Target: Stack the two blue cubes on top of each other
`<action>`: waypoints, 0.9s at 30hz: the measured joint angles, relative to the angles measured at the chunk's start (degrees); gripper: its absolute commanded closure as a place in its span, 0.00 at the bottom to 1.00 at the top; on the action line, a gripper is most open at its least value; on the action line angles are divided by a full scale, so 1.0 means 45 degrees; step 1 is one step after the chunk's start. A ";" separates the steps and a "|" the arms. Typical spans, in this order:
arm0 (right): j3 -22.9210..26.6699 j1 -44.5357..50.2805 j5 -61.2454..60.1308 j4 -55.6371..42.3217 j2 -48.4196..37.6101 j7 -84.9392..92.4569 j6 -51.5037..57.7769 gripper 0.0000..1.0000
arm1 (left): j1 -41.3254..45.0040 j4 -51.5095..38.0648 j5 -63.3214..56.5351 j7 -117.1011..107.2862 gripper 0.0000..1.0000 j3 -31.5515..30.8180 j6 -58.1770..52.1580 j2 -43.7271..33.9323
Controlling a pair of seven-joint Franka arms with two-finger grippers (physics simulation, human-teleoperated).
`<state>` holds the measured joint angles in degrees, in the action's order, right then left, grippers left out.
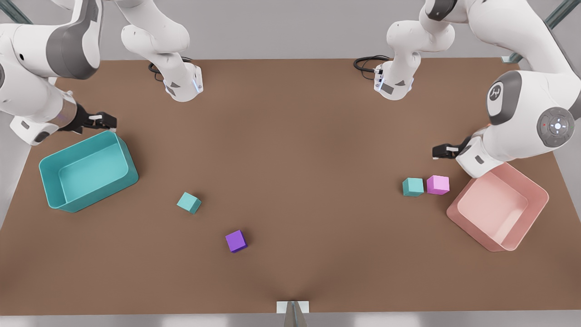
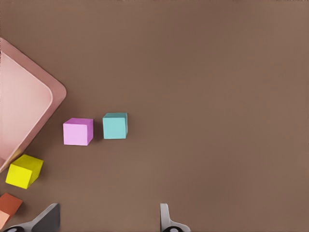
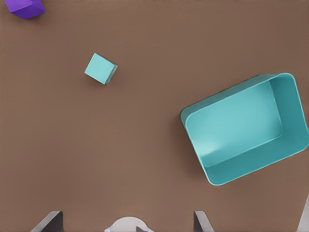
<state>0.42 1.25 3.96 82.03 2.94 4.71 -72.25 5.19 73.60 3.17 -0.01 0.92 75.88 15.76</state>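
One blue cube [image 1: 189, 202] [image 3: 100, 68] lies tilted on the brown table, toward the front view's left. The other blue cube [image 1: 412, 186] [image 2: 115, 126] sits at the front view's right, close beside a pink cube [image 1: 438, 185] [image 2: 77, 131]. My left gripper [image 1: 438, 152] [image 2: 108, 220] hovers open above the table, just behind that pair. Over the far rim of the teal bin [image 1: 54, 181] [image 3: 289, 82] hangs my right gripper [image 1: 109, 121] [image 3: 125, 220], open and holding nothing. Both cubes rest apart on the table.
A pink bin [image 1: 540, 195] [image 2: 53, 94] stands at the front view's right, partly under the left arm. A purple cube [image 1: 236, 240] [image 3: 26, 7] lies near the front middle. A yellow cube [image 2: 24, 171] and an orange cube [image 2: 7, 208] sit beside the pink bin.
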 measured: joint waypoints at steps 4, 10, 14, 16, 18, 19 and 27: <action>-0.0068 -0.0055 0.0076 0.0316 0.0258 0.0119 -0.0218 0.00 | -0.0066 0.0041 0.0004 -0.0001 0.00 0.0011 0.0234 0.0106; -0.0109 0.0997 -0.0676 0.3551 0.1873 -0.0869 -0.2165 0.00 | -0.0119 0.0055 0.0002 0.0003 0.00 0.0011 0.0283 0.0407; -0.0073 0.1026 -0.1662 0.4627 0.2926 -0.2160 -0.3960 0.00 | -0.0190 0.0055 0.0004 0.0003 0.00 0.0012 0.0192 0.0560; -0.0003 0.1000 -0.1901 0.4939 0.3268 -0.2738 -0.4991 0.00 | -0.0180 0.0056 0.0012 0.0003 0.00 0.0012 0.0165 0.0675; 0.0021 0.0993 -0.2033 0.5524 0.3347 -0.3371 -0.6343 0.00 | -0.0177 0.0108 0.0020 0.0003 0.00 0.0012 0.0129 0.0704; 0.0022 0.0997 -0.2074 0.5866 0.3344 -0.3679 -0.7078 0.00 | -0.0176 0.0121 0.0022 0.0002 0.00 0.0012 0.0097 0.0709; -0.0033 0.1139 -0.2198 0.7382 0.3872 -0.5745 -1.2286 0.00 | -0.0177 0.0098 -0.0033 -0.0002 0.00 0.0012 -0.0227 0.0693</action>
<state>0.27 6.38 -5.92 115.25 20.37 -21.14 -127.53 4.40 74.05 3.02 -0.02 0.97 74.86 18.88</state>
